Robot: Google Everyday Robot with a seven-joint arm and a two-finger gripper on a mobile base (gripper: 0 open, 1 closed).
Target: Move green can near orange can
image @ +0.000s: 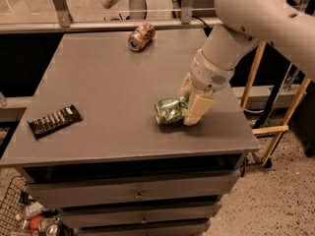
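Observation:
The green can [170, 110], dented with a green-and-white mottled label, lies on its side on the grey table [108, 82], right of centre and toward the front. My gripper [191, 100] is down at the can's right end and reaches around it. The orange can [141, 36], copper-brown and white with a silver top, lies on its side near the table's far edge, well apart from the green can.
A dark wrapped chocolate bar [55, 120] lies at the table's front left. Drawers [138, 193] sit under the tabletop. A wire basket with litter [29, 218] stands on the floor at lower left. A wooden frame [268, 129] stands right of the table.

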